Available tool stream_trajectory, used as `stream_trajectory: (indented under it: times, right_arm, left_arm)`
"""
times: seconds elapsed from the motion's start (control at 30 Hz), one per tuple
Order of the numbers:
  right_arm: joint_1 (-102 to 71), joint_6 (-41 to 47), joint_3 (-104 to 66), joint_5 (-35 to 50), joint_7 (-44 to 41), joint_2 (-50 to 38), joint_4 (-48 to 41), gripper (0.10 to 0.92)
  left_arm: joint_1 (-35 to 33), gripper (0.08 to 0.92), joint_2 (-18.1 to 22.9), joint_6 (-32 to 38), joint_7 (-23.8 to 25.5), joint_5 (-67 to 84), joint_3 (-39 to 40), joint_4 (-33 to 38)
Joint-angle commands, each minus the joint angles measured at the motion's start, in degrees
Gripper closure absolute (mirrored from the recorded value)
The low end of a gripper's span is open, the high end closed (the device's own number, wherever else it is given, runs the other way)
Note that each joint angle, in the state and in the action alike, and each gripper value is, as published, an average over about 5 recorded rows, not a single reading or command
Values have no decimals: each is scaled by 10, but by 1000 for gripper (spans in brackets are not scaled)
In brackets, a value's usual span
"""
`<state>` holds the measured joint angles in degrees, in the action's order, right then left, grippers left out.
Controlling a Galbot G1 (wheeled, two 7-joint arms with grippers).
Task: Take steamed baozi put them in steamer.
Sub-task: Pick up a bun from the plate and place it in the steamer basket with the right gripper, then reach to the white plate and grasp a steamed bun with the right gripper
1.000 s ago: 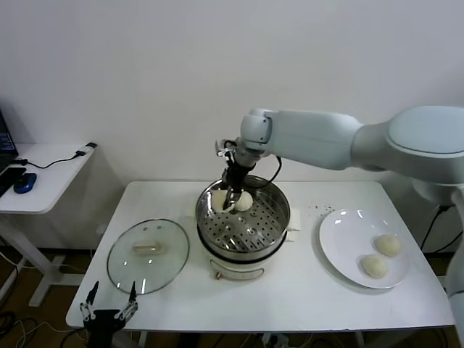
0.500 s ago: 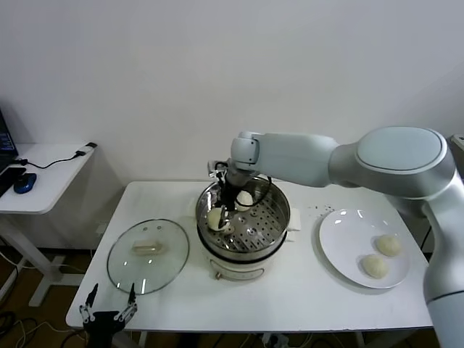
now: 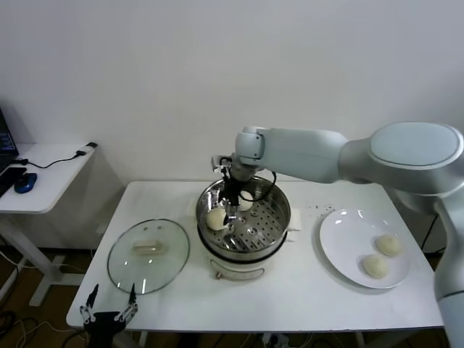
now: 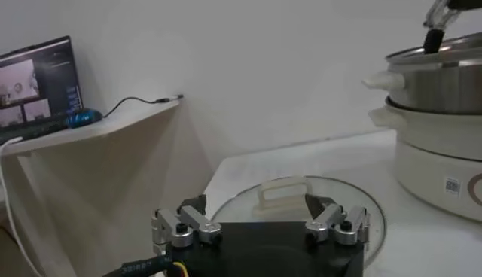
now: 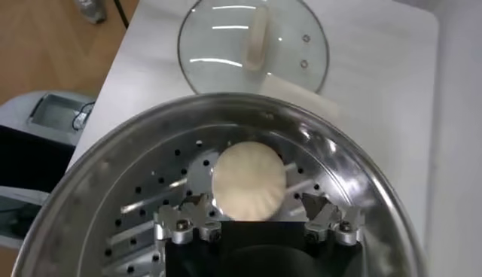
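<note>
Inside the steamer (image 3: 250, 235), the right gripper (image 3: 230, 210) hangs released over 1 baozi (image 5: 248, 181); no writing legible.

- The right pincer (image 3: 232, 208) reaches down into the steamer (image 3: 243, 226) near its rear left wall, its fingers spread apart.
- One baozi (image 3: 216, 217) lies on the perforated tray just left of the pincer; a second baozi (image 3: 246, 204) sits just behind and to the right of it.
- Two more baozi, one (image 3: 387, 245) behind the other (image 3: 375, 266), rest on the white plate (image 3: 341, 239) at the right side of the bench (image 3: 304, 297).
- A glass lid (image 3: 148, 255) lies flat on the bench, left of the steamer.
- The left pincer (image 3: 109, 308) hangs low at the bench's front left edge, fingers apart.
- A small side table (image 3: 43, 167) with cables stands to the far left.
</note>
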<state>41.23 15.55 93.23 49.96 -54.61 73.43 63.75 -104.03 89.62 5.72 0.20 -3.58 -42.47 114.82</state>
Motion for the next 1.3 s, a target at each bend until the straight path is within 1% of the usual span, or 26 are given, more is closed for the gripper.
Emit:
stream_trajectory:
  times: [0.03,0.17,0.4,0.53,0.67,0.8,0.9,1.07,1.3]
  right_arm:
    - [81,-15,0,-36,-16,-158,121,203]
    - [107,-35,11,-91,-32,-259,165,203]
    - [91,-62,-1,-192,-76,-412,191,203]
    - [32,-81,-38,-278,-93,-479,189,203]
    - [-95,-103,-118,-368,-102,-527,174,203]
    - [-240,-134,-256,-464,-111,-546,148,203]
    - [-329,-146,-329,-511,-112,-544,131,203]
    - [-437,-161,-425,-563,-113,-527,93,203]
    - [-474,-174,-473,-596,-112,-484,31,203]
  left_arm:
    - [-1,177,0,-1,0,-3,1,1]
    - [-1,177,2,-3,1,-9,3,4]
    - [1,177,2,-7,2,-16,3,9]
    - [1,177,7,-8,2,-27,6,15]
    - [-3,177,10,-8,1,-33,7,17]
    - [-6,177,11,-8,0,-35,4,16]
    - [-7,177,12,-9,-2,-37,2,16]
    - [-7,177,15,-12,-4,-43,1,16]
    - [-8,177,17,-13,-9,-49,2,11]
